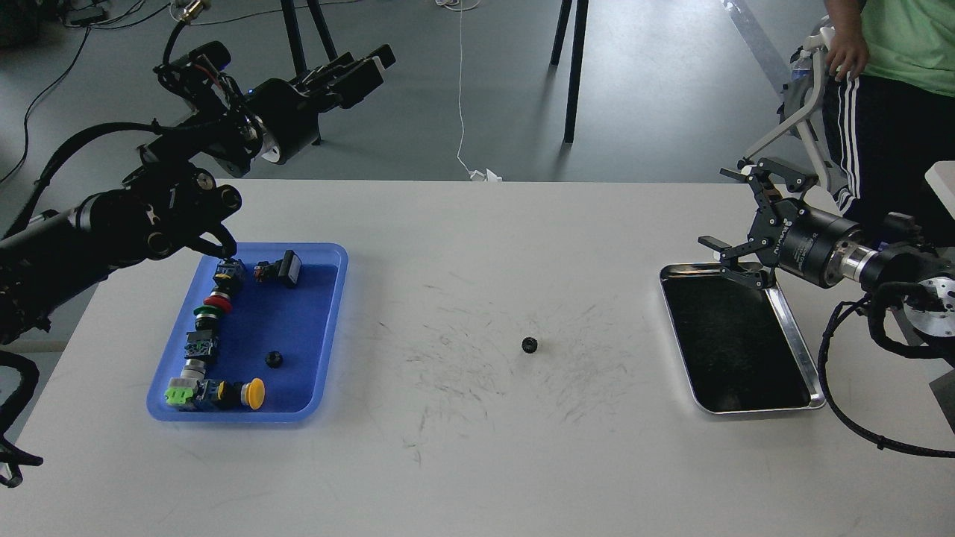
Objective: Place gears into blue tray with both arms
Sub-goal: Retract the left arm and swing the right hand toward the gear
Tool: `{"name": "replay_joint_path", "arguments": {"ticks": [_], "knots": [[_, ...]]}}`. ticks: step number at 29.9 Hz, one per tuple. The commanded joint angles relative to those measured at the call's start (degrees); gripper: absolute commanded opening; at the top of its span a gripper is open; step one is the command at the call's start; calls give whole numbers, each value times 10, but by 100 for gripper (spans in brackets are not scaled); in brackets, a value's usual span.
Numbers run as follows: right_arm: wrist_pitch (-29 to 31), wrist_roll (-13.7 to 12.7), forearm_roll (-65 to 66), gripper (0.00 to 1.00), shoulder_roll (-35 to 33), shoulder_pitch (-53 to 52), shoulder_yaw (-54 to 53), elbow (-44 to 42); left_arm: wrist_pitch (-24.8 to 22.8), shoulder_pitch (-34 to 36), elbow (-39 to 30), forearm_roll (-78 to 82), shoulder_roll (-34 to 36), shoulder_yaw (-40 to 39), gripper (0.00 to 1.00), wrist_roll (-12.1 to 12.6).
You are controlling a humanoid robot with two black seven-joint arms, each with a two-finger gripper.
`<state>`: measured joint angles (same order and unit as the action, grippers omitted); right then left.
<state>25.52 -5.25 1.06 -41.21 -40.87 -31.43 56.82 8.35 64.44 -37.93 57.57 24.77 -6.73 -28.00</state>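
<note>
One gear (274,359) lies in the blue tray (325,328); the other gear (529,344) sits on the white table (477,462) near centre. The right gripper (735,224), fingers spread wide at 3 o'clock, seems due to fetch it (a tiny target). The left gripper (365,66), raised at 11 o'clock, has fingers nearly together and holds nothing visible.

Only 1 view was given, the head view. It looked forward and steeply down from above the near edge of the white table (477,462), taking in the whole tabletop from a middling distance. The left arm (112,224) entered from the left edge, the right arm (888,276) from the right. Beyond the table's far edge the view reached the grey floor (656,89), dark chair legs (571,67) and a standing person (888,82) at the upper right corner. No 2nd view shared the scene.
</note>
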Motion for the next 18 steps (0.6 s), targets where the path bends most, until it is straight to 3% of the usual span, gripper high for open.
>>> {"name": "replay_joint_path", "arguments": {"ticks": [1,13,18], "knots": [[-2,-6,17,98,-2,-42,22,0,-2,-5,20,-58,28,-5,83,0],[-9,-16,239,98,3,-112,81,-4,0,-18,81,-161,73,-5,97,0],[0,-16,303,99,8,-113,81,15,-3,-25,135,-188,78,-5,97,0]]}}
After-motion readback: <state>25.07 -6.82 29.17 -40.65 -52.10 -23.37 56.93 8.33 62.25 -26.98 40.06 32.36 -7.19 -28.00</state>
